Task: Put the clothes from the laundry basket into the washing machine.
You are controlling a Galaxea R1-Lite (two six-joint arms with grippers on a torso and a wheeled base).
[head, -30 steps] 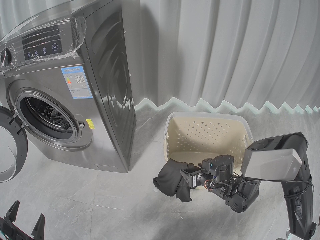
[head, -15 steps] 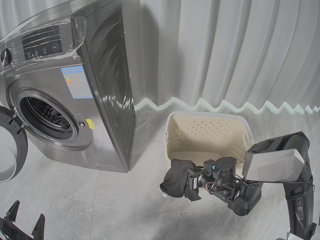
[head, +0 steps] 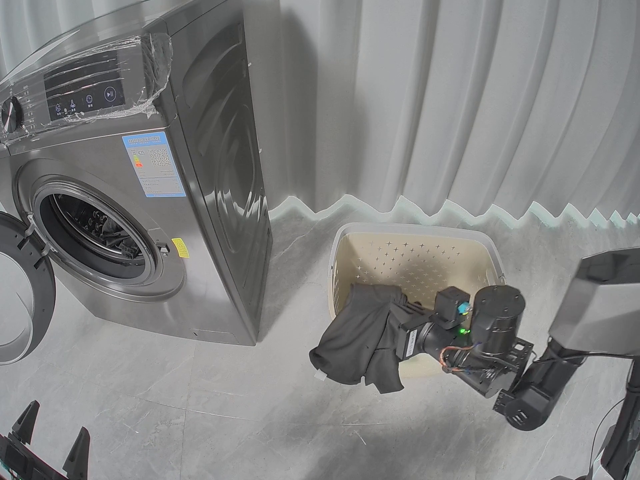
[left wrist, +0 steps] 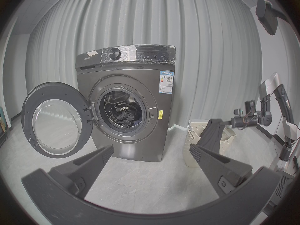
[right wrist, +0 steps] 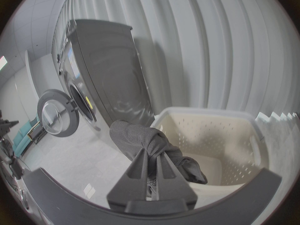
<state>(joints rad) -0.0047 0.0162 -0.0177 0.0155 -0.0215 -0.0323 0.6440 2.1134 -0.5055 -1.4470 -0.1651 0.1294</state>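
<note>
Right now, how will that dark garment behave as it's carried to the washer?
Likely floppy: the dark garment droops in folds from one pinched bunch. Probably light: one pinch holds it all. Hanging edges may snag the laundry basket rim.

There is one grey metal front-loading washing machine, one cream perforated plastic laundry basket and one dark grey cloth garment. Dark clothes inside the machine are bunched; their number cannot be told.

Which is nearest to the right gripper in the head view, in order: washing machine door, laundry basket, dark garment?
1. Dark garment, clamped in the right gripper.
2. Laundry basket, just beneath and behind it.
3. Washing machine door, open, far left.
</note>
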